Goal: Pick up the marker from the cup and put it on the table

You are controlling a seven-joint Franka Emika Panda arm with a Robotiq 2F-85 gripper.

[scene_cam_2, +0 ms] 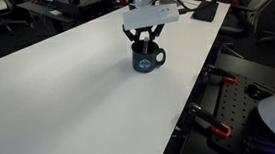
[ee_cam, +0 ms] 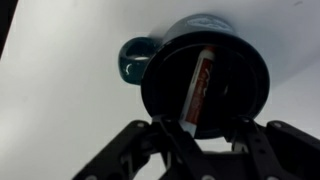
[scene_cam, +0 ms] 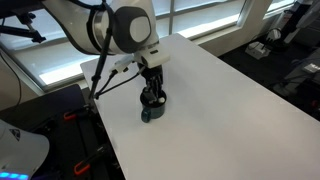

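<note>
The dark cup [scene_cam: 152, 108] with a side handle stands on the white table [scene_cam: 220, 100], and shows in both exterior views [scene_cam_2: 148, 60]. In the wrist view the cup [ee_cam: 238, 70] is seen from above, with the reddish marker [ee_cam: 198, 88] leaning inside it, pale end toward me. My gripper [ee_cam: 204, 122] hangs right over the cup's mouth, fingers spread to either side of the marker's pale end, open and holding nothing. It is seen above the cup in both exterior views [scene_cam: 151, 88] [scene_cam_2: 147, 44]. The marker's top can be made out in the second exterior view.
The table [scene_cam_2: 59, 94] stretches wide around the cup. The table edge [scene_cam_2: 194, 92] runs close beside the cup. Dark equipment with orange parts [scene_cam_2: 222, 130] stands below that edge. Office furniture and windows lie beyond the table.
</note>
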